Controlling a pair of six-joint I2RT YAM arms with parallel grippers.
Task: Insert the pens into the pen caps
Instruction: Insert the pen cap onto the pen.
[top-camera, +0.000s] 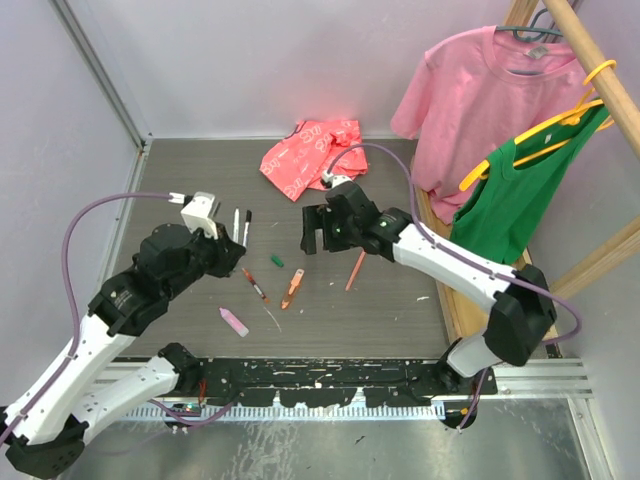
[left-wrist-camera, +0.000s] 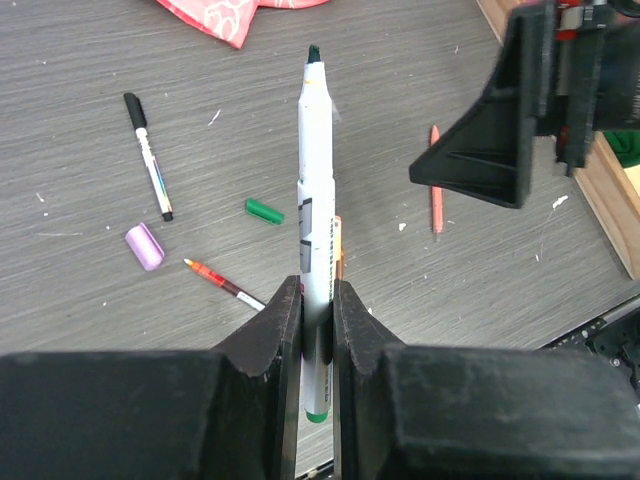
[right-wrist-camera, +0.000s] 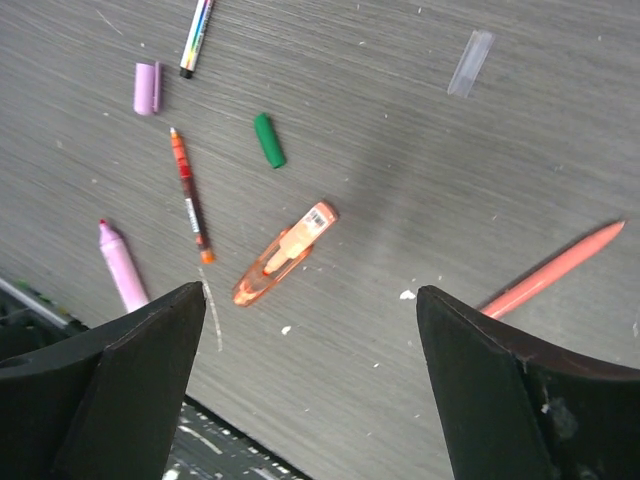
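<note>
White marker clamped upright between the left gripper fingers, green tip bared above them, green cap lain left of the fingers, right gripper spread wide and empty, short orange pen seen between its fingers, salmon pen to the right.

You have a grey wood-grain counter under everything, boxed in by pale lilac walls. At its far edge lies a crumpled red patterned cloth. To your right stands a wooden rack, and from it a pink T-shirt hangs on a grey-green hanger, with a green top on a yellow hanger in front of it. Small white scraps dot the counter, and one clear strip lies apart near the far side
</note>
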